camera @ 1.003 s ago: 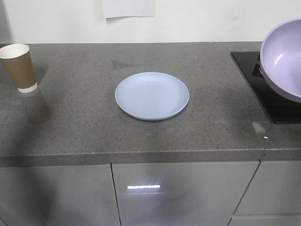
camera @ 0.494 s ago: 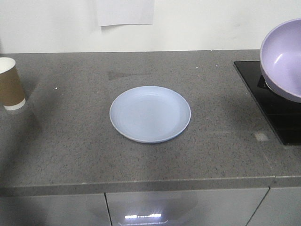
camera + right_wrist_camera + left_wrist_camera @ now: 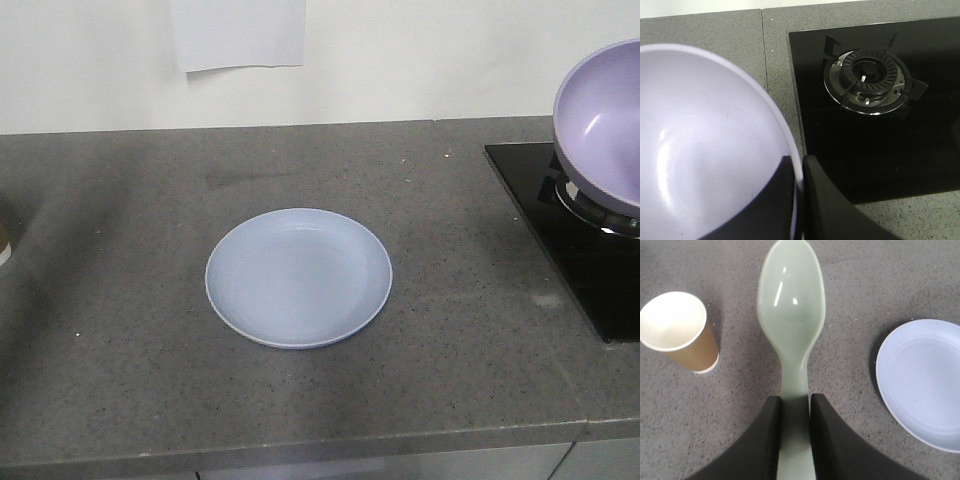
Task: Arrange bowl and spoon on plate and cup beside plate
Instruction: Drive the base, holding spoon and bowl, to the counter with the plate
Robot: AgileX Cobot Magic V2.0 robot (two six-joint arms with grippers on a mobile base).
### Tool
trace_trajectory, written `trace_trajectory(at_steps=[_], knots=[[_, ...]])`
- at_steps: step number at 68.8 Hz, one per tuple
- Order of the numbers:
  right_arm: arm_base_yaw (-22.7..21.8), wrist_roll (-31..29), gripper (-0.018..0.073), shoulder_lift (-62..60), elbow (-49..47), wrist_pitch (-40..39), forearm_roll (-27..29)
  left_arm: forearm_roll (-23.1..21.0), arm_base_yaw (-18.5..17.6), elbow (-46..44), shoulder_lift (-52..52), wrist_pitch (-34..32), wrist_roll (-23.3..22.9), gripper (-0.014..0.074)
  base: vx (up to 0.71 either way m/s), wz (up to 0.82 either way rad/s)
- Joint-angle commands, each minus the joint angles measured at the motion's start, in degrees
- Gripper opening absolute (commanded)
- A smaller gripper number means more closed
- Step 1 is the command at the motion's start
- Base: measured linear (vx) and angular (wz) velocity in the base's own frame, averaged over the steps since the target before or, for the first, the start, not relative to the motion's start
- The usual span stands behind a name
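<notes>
The pale blue plate (image 3: 298,277) lies bare in the middle of the grey counter; its edge (image 3: 920,380) shows at the right of the left wrist view. My left gripper (image 3: 794,401) is shut on the handle of the mint-green spoon (image 3: 791,305), held above the counter between the plate and the brown paper cup (image 3: 680,332), which stands upright at the left. My right gripper (image 3: 799,164) is shut on the rim of the lavender bowl (image 3: 705,145), held in the air over the stove; the bowl (image 3: 605,125) shows at the right edge of the front view.
A black glass hob (image 3: 880,150) with a gas burner (image 3: 870,80) takes the counter's right end. A white sheet of paper (image 3: 238,32) hangs on the wall behind. The counter's front edge (image 3: 300,455) runs along the bottom of the front view.
The front view has shifted forward and right: the plate sits lower and further left in frame, the cup has slid almost out at the left edge, and the cabinet fronts have mostly dropped out of view.
</notes>
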Motion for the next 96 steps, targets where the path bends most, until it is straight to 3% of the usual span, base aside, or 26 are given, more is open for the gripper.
trace_trajectory(at_steps=[1,96], knots=[[0.0,-0.4,-0.0006,-0.7,-1.6,-3.8,-0.8,0.0,-0.4,-1.5,-1.3,-3.1,-0.2,-0.0006,0.11,-0.08],[0.0,-0.4,-0.0006,-0.7,-1.6,-3.8,-0.8,0.0,-0.4,-1.5,-1.3,-3.1,-0.2,-0.0006,0.05,0.02]])
